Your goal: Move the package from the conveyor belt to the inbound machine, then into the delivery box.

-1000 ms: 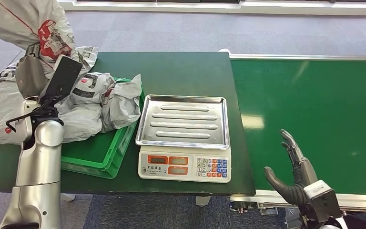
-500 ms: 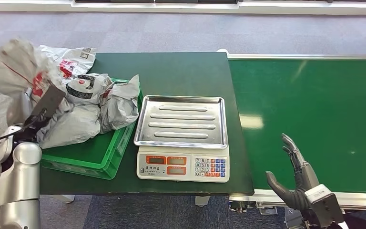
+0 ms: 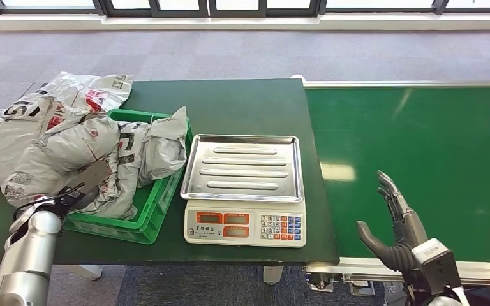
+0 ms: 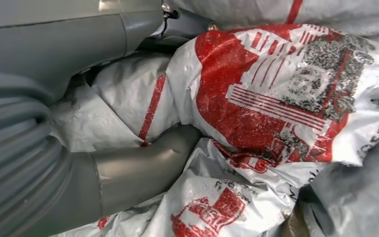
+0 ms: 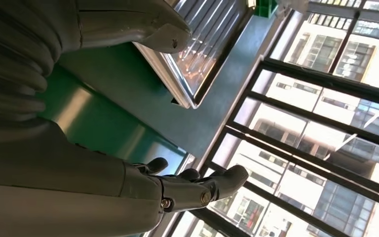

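We judge package soft, light, slippery: pinch bunched fold. Left hand fingers clamped on it; right hand fingers apart.

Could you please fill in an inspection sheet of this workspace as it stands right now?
Surface: dark green table beside the green conveyor belt; no package seen on the visible belt.
Job's things: scale with its steel tray bare; green crate heaped with grey mailer bags; one package with red print lies against the left hand.
Clutter: more mailer bags lie on the table beyond the crate.
Hands: left hand is down among the bags, its grip hidden; right hand is open over the belt edge, holding nothing.
Cables: a thin black one at the left wrist.
Surroundings: grey carpet, window frames.
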